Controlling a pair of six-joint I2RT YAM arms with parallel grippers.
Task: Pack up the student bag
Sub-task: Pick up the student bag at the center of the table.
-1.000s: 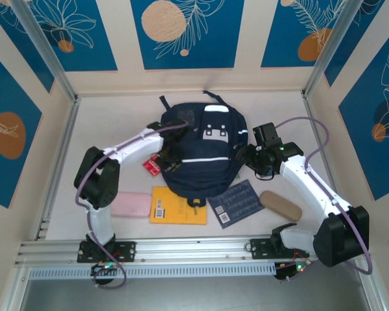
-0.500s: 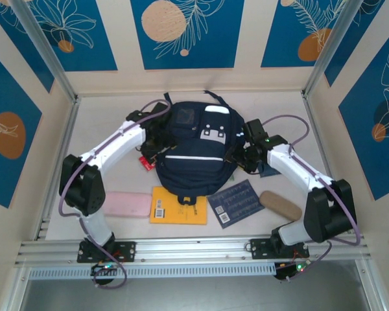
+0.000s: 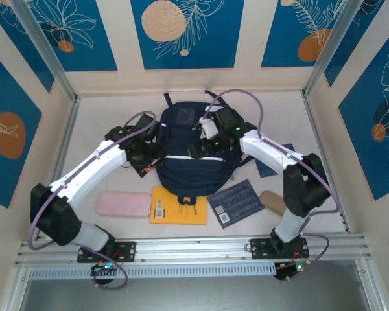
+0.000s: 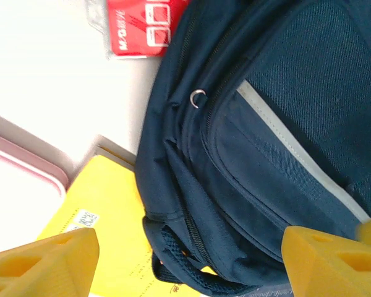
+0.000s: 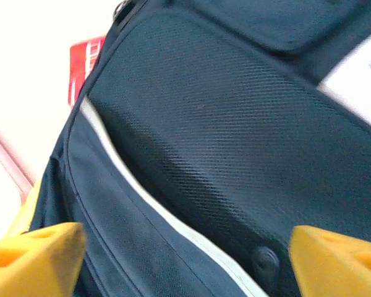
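While nothing has gone inside yet, the job looks to be at its opening step: getting into the bag before any item is lifted.

At far left a pink case lies flat on the tabletop. The left hand hovers at the bag's left flank, its yellow fingers spread wide with nothing between them; its wrist view looks down on a small metal zip ring on the side seam. Just beside that flank sits a red packet, and below it a yellow book, whose top edge the bag overlaps.

The student bag lies front-up in the middle of the tabletop, toward the back, and its zips look closed from what can be seen. Above its upper front pocket hangs the right hand, fingers also wide apart and empty.

Further right lie a patterned navy booklet and a tan case, partly behind the right arm.

The next move probably calls for one hand to narrow onto a zip pull while the other pins the fabric, since soft cloth would otherwise drag along with the zip.
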